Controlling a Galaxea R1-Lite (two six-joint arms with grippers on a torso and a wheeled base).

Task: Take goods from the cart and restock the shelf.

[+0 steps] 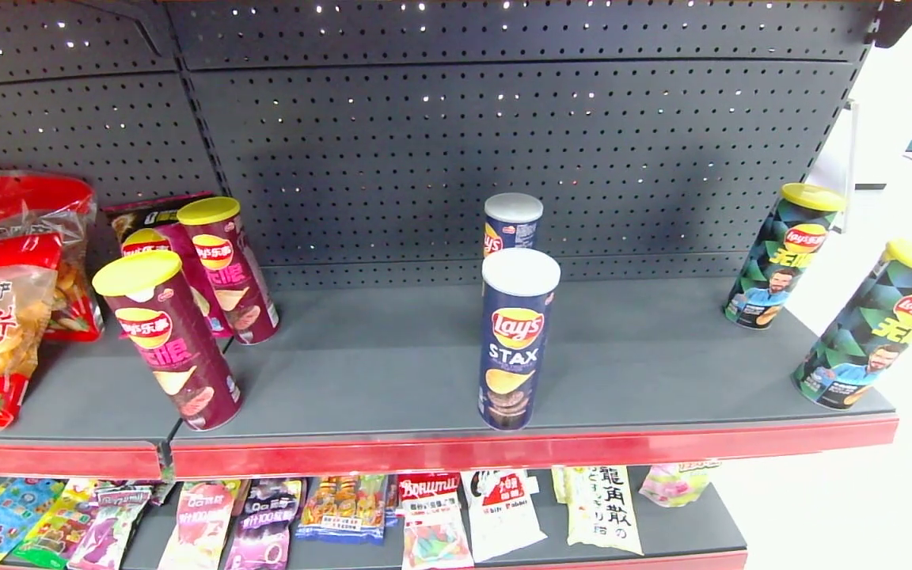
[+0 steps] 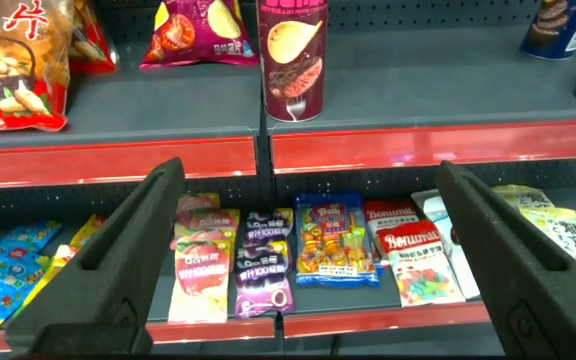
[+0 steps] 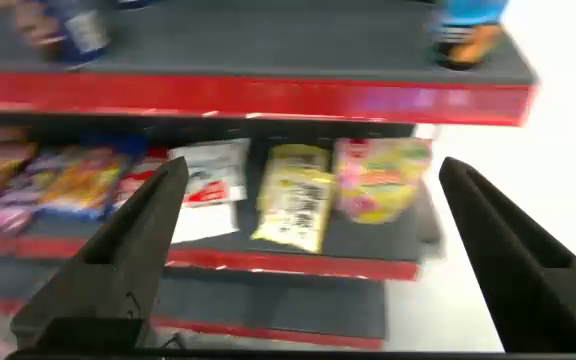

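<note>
As neither hand carries stock, the goods to note are those already standing on the shelf. Left gripper (image 2: 310,170): fingers spread wide, nothing between them. Right gripper (image 3: 313,165): likewise spread wide and bare. Facing both: lower shelf (image 2: 368,318) of flat sweet packets (image 2: 333,240), with the red lip (image 1: 503,451) of the upper shelf (image 1: 393,356) above it. Upper shelf, head view, placed from the front blue can (image 1: 515,340): rear blue can (image 1: 511,222) close behind at twelve o'clock; front maroon can (image 1: 167,340) at nine o'clock; rear maroon can (image 1: 226,269) at ten; snack bags (image 1: 5,317) farther out at nine; near green can (image 1: 879,328) at three o'clock, far green can (image 1: 784,257) at two. Orientation: every can rests on its base, long axis vertical, lid up, printed face to the aisle. Hazards, as judged: the cans are tall and narrow, so a nudge from an incoming arm or a fresh can could tip one and send it rolling. The near green can stands at the front corner, just beside the lip, and looks likeliest to go over the edge. Either arm, raised from the lower shelf, could catch the red lip with its open fingers. A can set down tilted, or released early, would probably fall against its neighbours.
</note>
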